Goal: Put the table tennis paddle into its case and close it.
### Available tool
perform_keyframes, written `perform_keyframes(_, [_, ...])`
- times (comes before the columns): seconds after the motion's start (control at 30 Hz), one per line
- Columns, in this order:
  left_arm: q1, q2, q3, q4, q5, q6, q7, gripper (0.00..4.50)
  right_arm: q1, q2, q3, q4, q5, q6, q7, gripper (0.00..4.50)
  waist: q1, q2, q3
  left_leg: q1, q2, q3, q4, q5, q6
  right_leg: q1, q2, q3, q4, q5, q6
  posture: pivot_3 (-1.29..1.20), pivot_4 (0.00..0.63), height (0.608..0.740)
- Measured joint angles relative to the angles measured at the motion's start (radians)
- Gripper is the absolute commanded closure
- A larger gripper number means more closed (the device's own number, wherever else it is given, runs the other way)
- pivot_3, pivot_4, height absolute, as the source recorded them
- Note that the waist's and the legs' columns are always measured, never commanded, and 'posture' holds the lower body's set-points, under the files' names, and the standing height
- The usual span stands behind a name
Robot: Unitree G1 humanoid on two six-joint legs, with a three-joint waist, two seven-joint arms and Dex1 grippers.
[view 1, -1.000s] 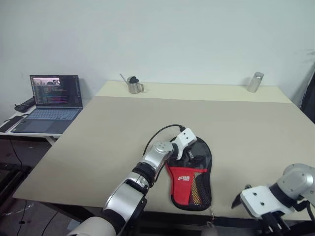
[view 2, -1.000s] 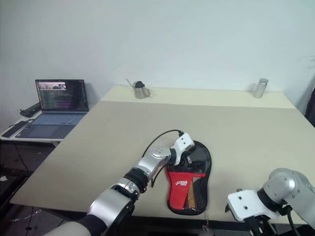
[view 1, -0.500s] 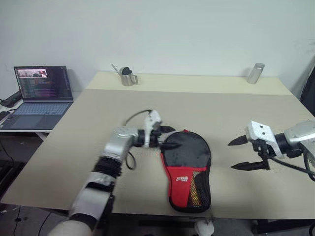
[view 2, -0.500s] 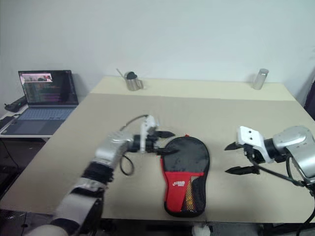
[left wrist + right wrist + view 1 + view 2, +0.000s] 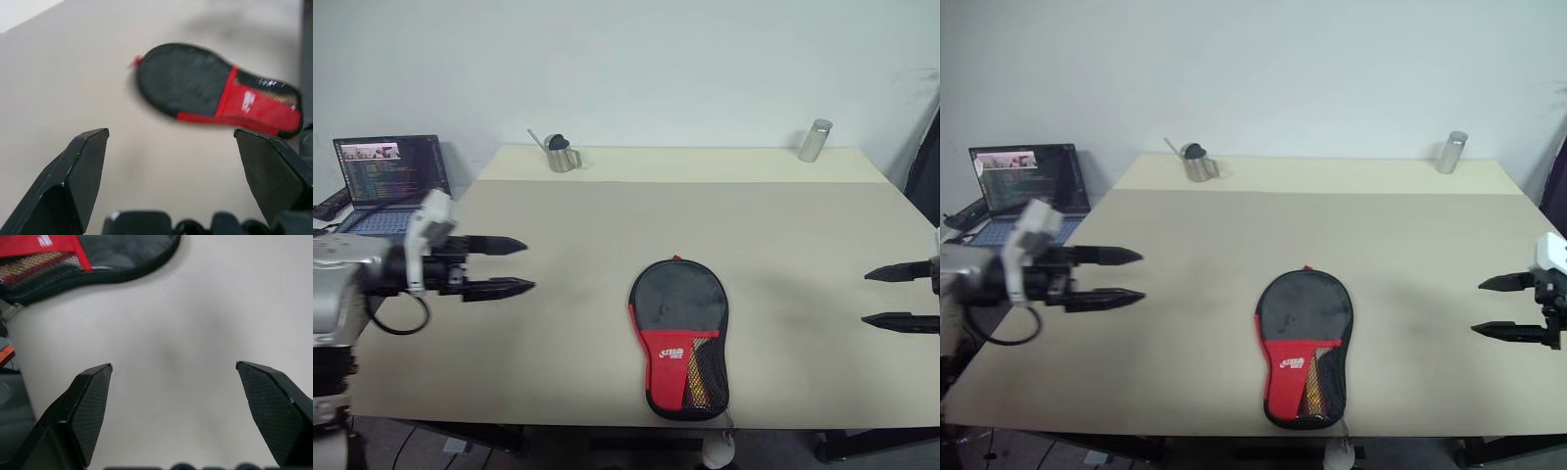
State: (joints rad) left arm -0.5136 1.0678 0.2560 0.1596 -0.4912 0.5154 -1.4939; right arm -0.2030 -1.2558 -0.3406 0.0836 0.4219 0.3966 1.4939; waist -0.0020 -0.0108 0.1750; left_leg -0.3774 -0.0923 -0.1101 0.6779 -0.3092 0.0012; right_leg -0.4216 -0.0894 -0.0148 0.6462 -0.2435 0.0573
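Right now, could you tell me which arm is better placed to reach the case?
Neither by much: the case lies centred, apart from both open claws. The left claw looks slightly nearer than the right claw, so left, marginally.

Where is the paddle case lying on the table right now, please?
In the head views, the paddle case lies flat near the table's front edge, roughly midway between the left tool and right tool, touching neither.
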Motion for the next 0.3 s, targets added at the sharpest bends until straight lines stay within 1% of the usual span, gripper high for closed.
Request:
perform_keyframes(0.13, [0.007,-0.002,0.015,0.012,-0.018,0.000,0.019,0.00,0.023,0.021,0.013,-0.137,0.043,0.052,-0.016,0.04,0.000,0.000,0.000,0.001,0.000,0.000,0.000,0.000,0.000,0.001,0.000,0.000,0.001,0.000,0.000,0.00,0.150,0.740])
perform_keyframes(0.3, [0.093,-0.007,0.031,-0.032,-0.056,0.029,0.053,0.00,0.025,0.022,0.036,-0.183,0.046,0.083,-0.037,0.04,-0.001,0.000,0.000,-0.001,0.001,0.001,0.000,0.000,0.000,-0.001,0.000,0.000,0.001,0.000,0.000,0.00,0.150,0.740])
